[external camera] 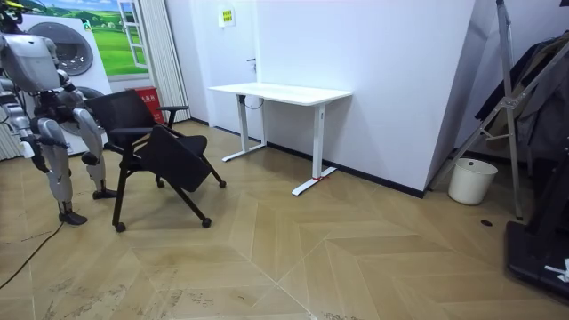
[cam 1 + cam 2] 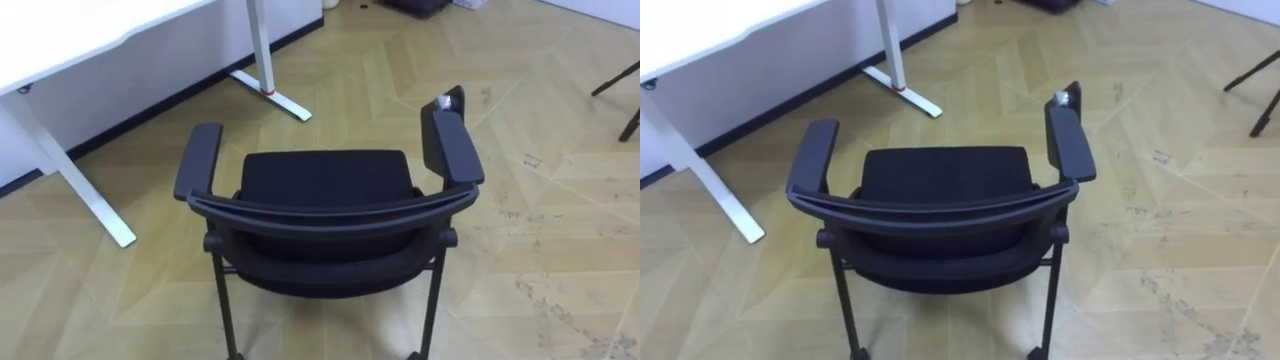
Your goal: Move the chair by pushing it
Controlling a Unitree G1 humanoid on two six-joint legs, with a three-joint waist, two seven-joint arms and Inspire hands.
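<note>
Black armchair with a padded seat and thin metal legs (image 2: 325, 185) stands on the pale herringbone wood floor (image 2: 540, 200). It is directly ahead of and below the robot, with its back turned to the robot. The curved black top rail of the backrest (image 2: 330, 212) is the nearest part. It runs crosswise, left to right, and is roughly centred, so neither arm looks nearer. The seat faces away, toward open floor to the right of the white desk on white metal legs (image 2: 60, 40), which lies ahead to the left, well apart from the chair. In the room view the robot stands upright just behind the chair, its hands (image 1: 89, 157) low beside its body. Whether they are spread or closed I cannot tell. A push would likely begin by raising both hands forward onto that rail.
</note>
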